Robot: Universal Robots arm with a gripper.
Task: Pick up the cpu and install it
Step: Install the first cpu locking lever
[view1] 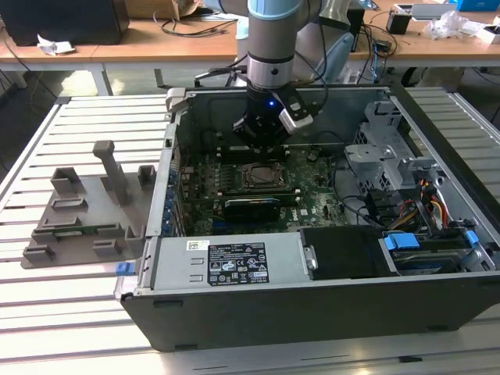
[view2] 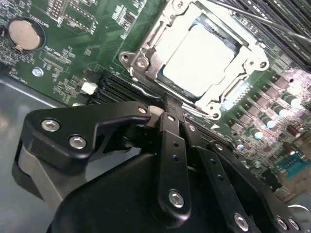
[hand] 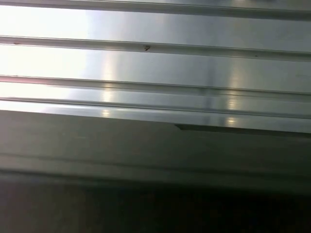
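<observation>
Slatted metal counter (view1: 86,117) carries an open computer case (view1: 312,312), lying on its side with the green motherboard (view1: 320,207) facing up. On the exterior view's left of the case, a grey fixture block (view1: 86,219) rests on the slats. Arm reaches down into the case; claw (view1: 262,144) hangs just above the socket frame (view1: 262,176). In the second wrist view the claw (view2: 167,104) has its black fingers (view2: 172,145) pressed together, nothing held between them, tips just beside the socket frame (view2: 146,60) edge. The cpu (view2: 201,58) lies flat inside that frame, silvery top up, apart from the claw. Coin cell (view2: 22,33) sits on the board, well apart.
</observation>
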